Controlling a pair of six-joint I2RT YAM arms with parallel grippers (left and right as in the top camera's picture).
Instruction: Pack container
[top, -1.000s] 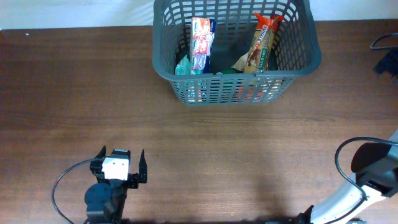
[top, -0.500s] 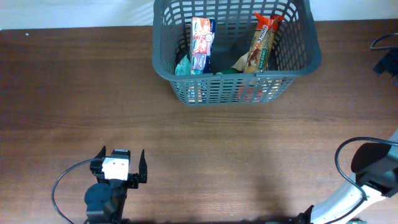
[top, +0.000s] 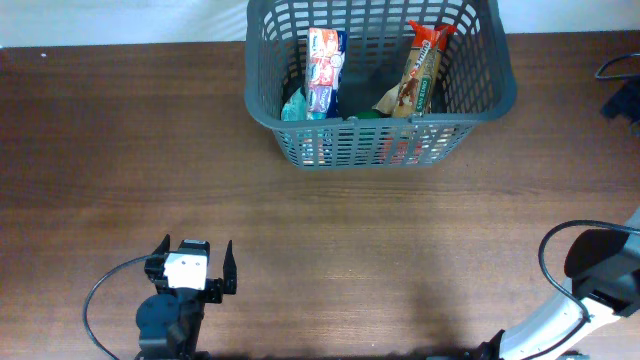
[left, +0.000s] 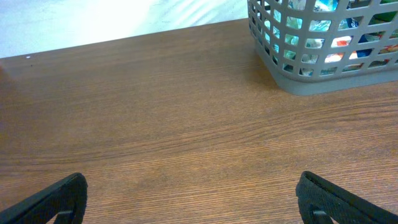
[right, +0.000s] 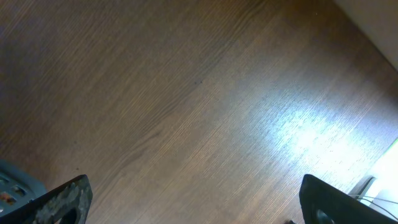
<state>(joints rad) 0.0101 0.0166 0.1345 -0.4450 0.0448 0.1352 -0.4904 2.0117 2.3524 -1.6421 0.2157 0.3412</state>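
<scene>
Plainly, container (top: 350, 145): upright at the far edge of the table (top: 120, 150), right of centre.
Inside, near wall: a teal packet (top: 293, 105) low in the left corner.
Inside, further back: a white-and-red packet (top: 325, 65) and an orange snack bar (top: 420, 70), both standing on end.
Left gripper (top: 197, 248): jaws spread wide, empty, by the near edge; container well apart, ahead and to its right.
Right gripper (right: 196, 202): jaws spread wide, empty, over bare wood.
Surface: dark brown wood grain.
Beyond: white backdrop (top: 120, 20) past the far edge.
</scene>
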